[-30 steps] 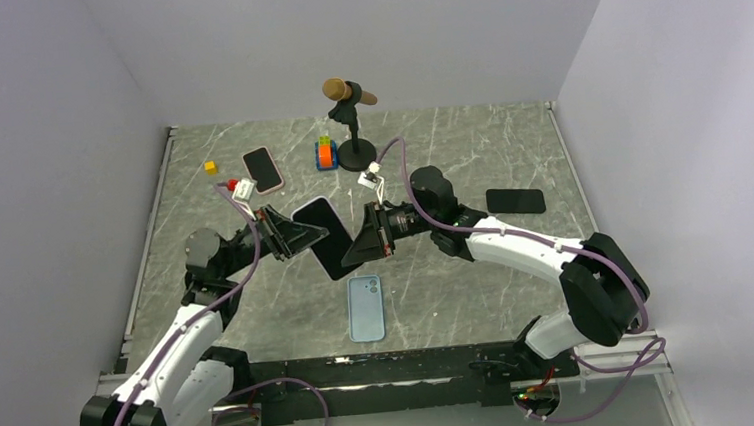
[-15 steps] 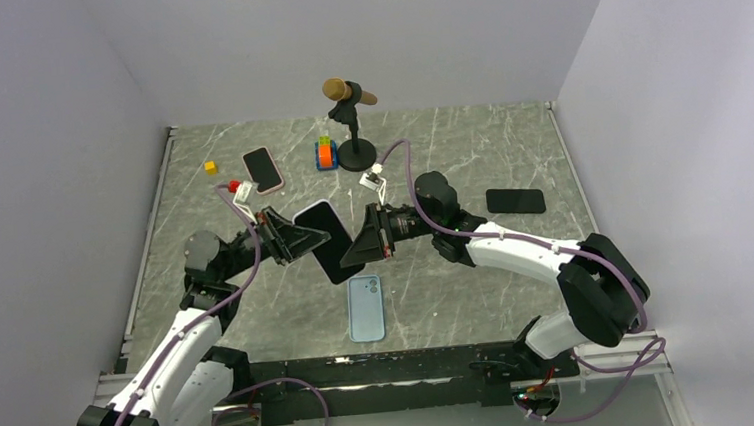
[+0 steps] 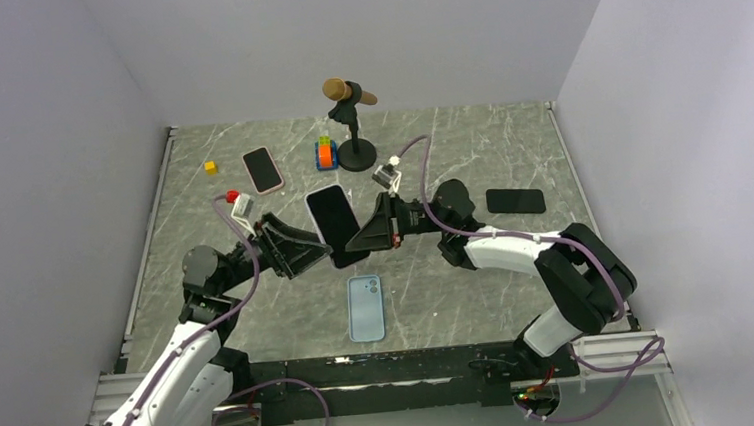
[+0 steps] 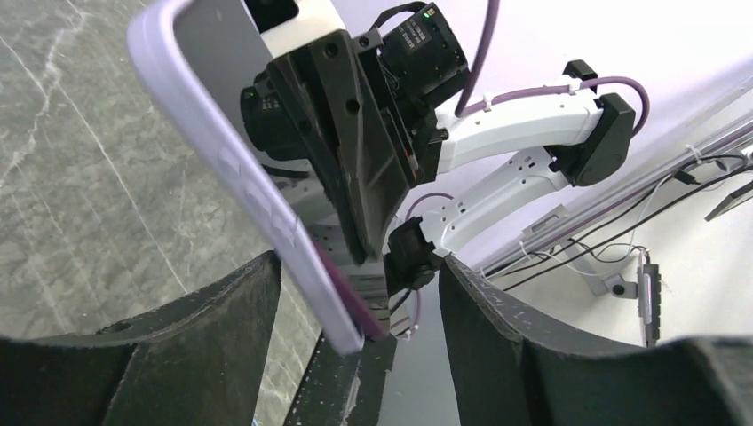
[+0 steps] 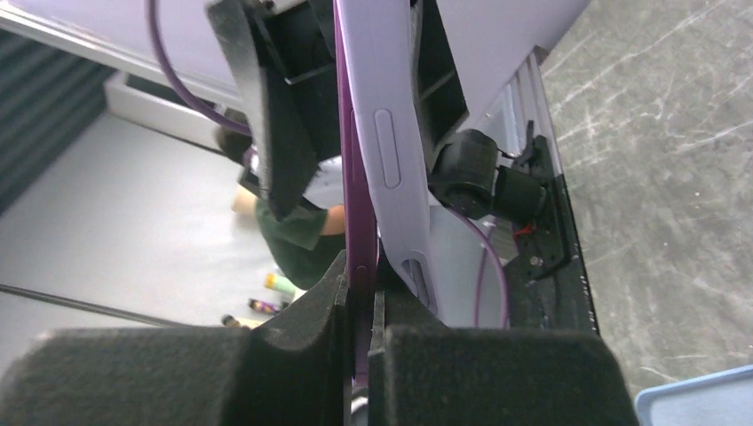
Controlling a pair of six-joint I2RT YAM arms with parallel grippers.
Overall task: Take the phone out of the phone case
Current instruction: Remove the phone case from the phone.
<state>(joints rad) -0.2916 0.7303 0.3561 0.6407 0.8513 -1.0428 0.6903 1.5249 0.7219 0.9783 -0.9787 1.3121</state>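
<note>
A phone with a dark screen is held upright in the air between my two grippers, above the middle of the table. My right gripper is shut on its purple edge. The lavender phone case stands peeled away from that edge right beside the jaws. My left gripper is open. The case's rim and the phone's purple corner pass between its fingers without being clamped.
A light blue phone or case lies flat near the front. A pink-rimmed phone, a yellow block, an orange block stack and a microphone on a stand sit at the back. A black phone lies at the right.
My left gripper has opened and let go of the phone and case. The right gripper has lifted the phone higher and turned it more upright.
</note>
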